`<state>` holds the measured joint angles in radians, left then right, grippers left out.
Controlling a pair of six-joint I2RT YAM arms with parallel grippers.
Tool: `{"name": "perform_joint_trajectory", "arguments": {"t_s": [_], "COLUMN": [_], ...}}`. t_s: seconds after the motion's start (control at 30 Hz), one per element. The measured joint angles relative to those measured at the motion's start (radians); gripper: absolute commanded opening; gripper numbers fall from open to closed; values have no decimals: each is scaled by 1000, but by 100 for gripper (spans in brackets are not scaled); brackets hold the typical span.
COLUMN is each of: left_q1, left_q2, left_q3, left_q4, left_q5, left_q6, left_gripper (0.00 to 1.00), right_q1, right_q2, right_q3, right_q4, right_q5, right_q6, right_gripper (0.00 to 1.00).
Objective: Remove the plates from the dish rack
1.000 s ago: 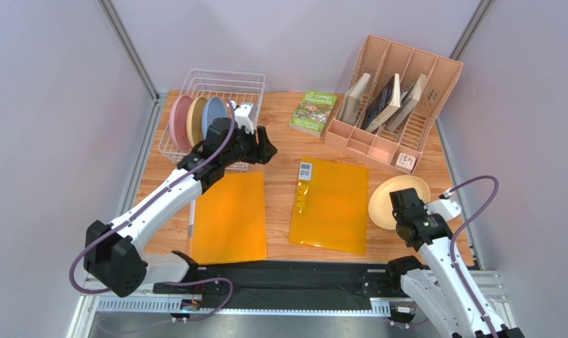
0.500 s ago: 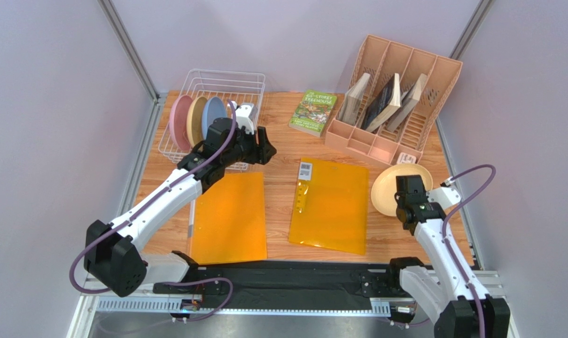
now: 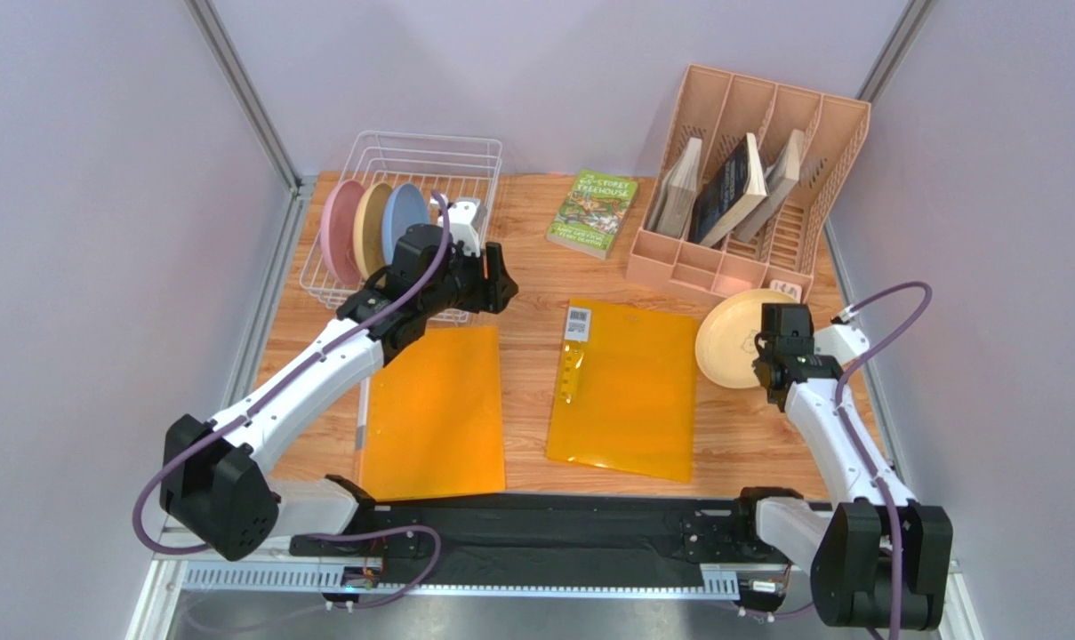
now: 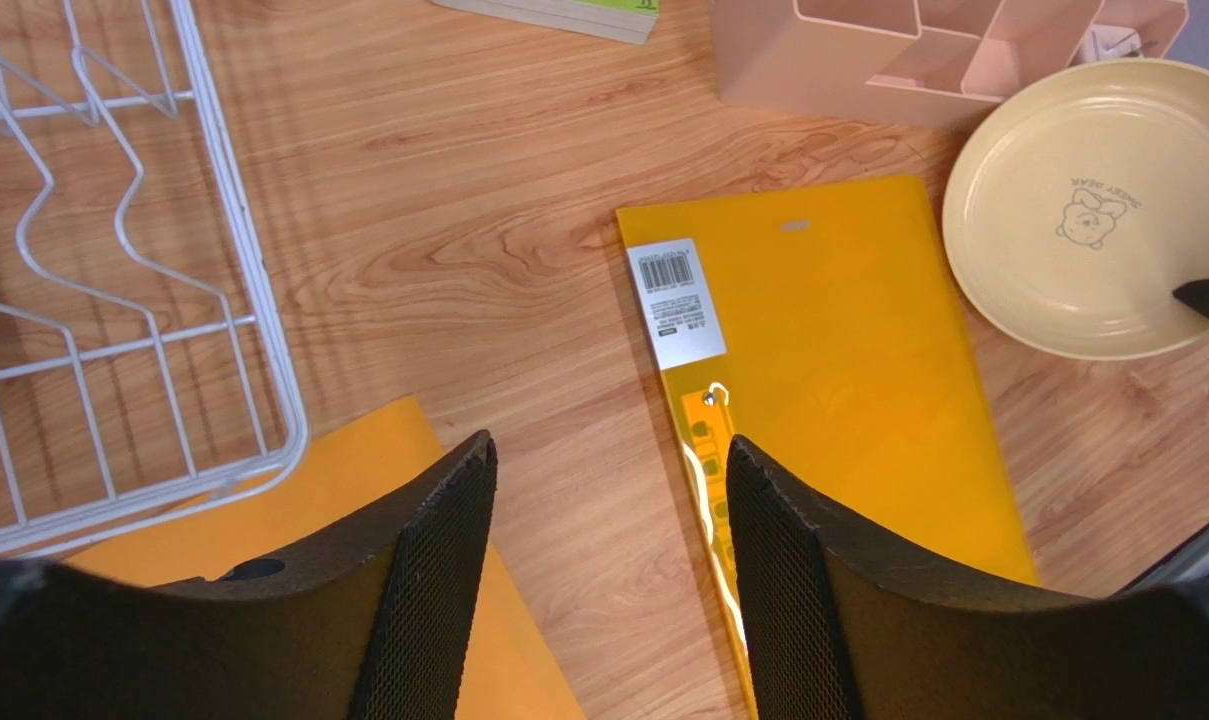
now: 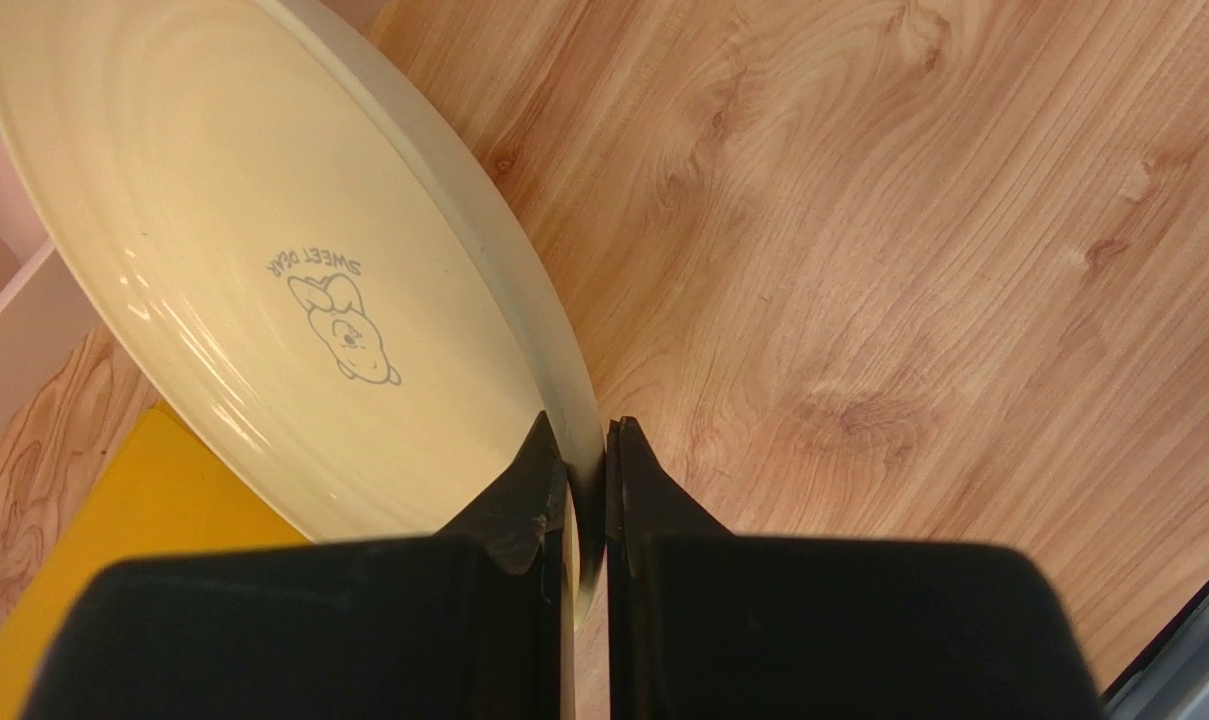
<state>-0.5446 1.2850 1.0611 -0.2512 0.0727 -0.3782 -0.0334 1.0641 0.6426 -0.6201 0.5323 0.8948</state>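
From above, three plates [image 3: 369, 227] stand on edge in the dish rack [image 3: 416, 139] just behind the left gripper [image 3: 500, 286], whose wrist view shows its jaws apart and empty over the table [image 4: 460, 225], while the right gripper [image 3: 776, 352] pinches the fourth plate [image 3: 730, 340] by its rim in its own wrist view.

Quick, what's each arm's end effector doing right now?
Left end effector: open, holding nothing.
Right end effector: shut on the cream plate, at its rim.

In the white wire rack [image 3: 436, 160], a pink plate [image 3: 341, 230], a cream plate [image 3: 369, 227] and a blue plate [image 3: 404, 219] stand on edge at its left end. A second cream plate [image 3: 732, 340], with a small bear mark at its centre, is tilted well off to the right, its rim pinched in the right gripper [image 5: 577, 450].
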Motion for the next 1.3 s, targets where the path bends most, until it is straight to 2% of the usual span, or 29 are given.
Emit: {"name": "perform_joint_trajectory", "arguments": {"t_s": [0.17,0.3,0.43,0.7,1.07,1.13,1.17,1.27,1.3], "left_q1": [0,0,0,0,3,5,7,21,31], "left_q2": [8,12,16,29,31,31,31,32,32], "left_q3": [0,0,2,2,2,2,2,2,2], "left_q4": [-1,-3,-1,-1,-1,0,0,0,0], "left_q5": [0,0,2,4,1,-3,-3,-6,-10], "left_q6": [0,1,1,1,2,2,2,2,2], "left_gripper": [64,64,64,64,64,64,64,65,65], "right_q1": [-3,-8,-9,-9,-9,-9,-9,-9,-9], "right_q2": [-72,-187,-268,-240,-237,-239,-241,-257,-263], "right_q3": [0,-7,-10,-69,-83,-70,-59,0,20], "right_q4": [-56,-151,-204,-232,-232,-234,-235,-224,-216], "right_q5": [-45,-58,-68,-150,-160,-149,-148,-157,-166], "right_q6": [-18,-21,-21,-12,-15,-26,-32,-73,-87], "right_gripper": [0,13,17,27,31,33,41,54,55]}}
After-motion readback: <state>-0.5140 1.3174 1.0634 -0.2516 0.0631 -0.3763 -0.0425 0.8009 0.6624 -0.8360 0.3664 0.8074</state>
